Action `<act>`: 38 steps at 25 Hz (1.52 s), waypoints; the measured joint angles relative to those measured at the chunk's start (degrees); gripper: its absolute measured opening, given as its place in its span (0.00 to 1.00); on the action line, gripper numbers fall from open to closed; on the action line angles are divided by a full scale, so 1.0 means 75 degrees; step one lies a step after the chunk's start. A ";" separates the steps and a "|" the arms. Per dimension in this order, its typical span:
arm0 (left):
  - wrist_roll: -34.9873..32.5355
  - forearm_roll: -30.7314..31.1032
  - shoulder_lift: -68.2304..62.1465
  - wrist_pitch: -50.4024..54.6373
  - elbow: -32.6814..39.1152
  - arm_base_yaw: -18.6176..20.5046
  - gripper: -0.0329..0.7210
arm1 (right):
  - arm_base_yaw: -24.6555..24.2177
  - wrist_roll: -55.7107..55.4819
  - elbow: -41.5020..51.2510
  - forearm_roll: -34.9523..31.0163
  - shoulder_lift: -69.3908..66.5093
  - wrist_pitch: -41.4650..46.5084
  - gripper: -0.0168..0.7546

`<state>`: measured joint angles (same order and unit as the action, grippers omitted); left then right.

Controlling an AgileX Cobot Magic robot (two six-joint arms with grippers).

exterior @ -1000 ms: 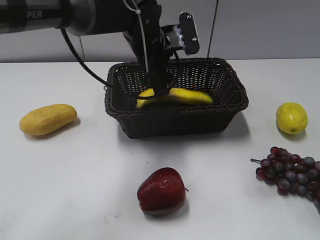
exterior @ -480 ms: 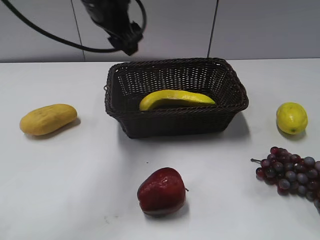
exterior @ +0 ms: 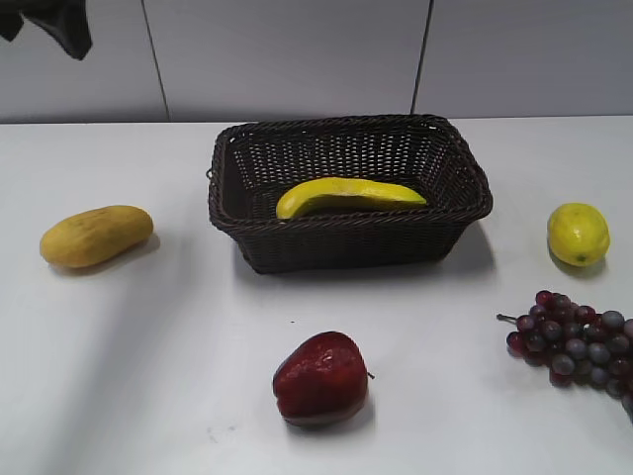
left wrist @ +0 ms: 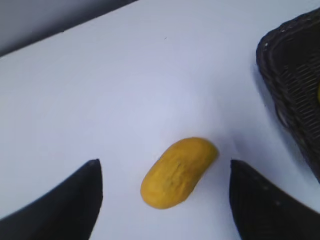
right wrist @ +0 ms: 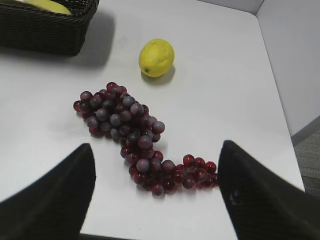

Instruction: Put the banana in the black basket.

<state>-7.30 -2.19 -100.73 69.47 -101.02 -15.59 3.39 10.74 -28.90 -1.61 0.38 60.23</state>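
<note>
The banana point(exterior: 348, 195) lies inside the black basket point(exterior: 346, 244) at the table's middle back. A sliver of the banana point(right wrist: 46, 5) also shows in the right wrist view, inside the basket point(right wrist: 45, 30). My left gripper point(left wrist: 165, 192) is open and empty, high above the left of the table over the stubby yellow-orange fruit; only a dark scrap of it point(exterior: 54, 22) shows at the exterior view's top left. The basket's corner point(left wrist: 295, 90) is at the left wrist view's right edge. My right gripper point(right wrist: 155, 187) is open and empty above the grapes.
A stubby yellow-orange fruit point(exterior: 96, 236) point(left wrist: 179, 172) lies left of the basket. A lemon point(exterior: 577, 234) point(right wrist: 156, 57) lies to its right. Dark red grapes point(exterior: 574, 344) point(right wrist: 132, 135) lie at the front right. A red apple point(exterior: 320, 379) lies at the front middle.
My left arm let go of the banana in the basket, then rose and drew back to the upper left, out of the exterior view. The banana stays in the basket.
</note>
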 joint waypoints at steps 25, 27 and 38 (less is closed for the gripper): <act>0.0470 -0.0044 0.7368 -0.0355 0.8118 0.0193 0.81 | 0.0000 0.0000 0.0000 0.0000 0.0000 0.0000 0.77; 0.0483 -0.0037 0.7913 -0.0515 0.8637 0.0193 0.81 | 0.0000 0.0000 0.0000 0.0000 0.0000 0.0000 0.77; 0.0549 -0.0051 1.0513 -0.0962 0.9744 0.0193 0.81 | 0.0000 0.0000 0.0000 0.0000 0.0000 0.0000 0.77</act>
<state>-3.18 -2.58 -21.88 62.25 -27.94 -14.14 3.39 10.74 -28.90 -1.61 0.38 60.23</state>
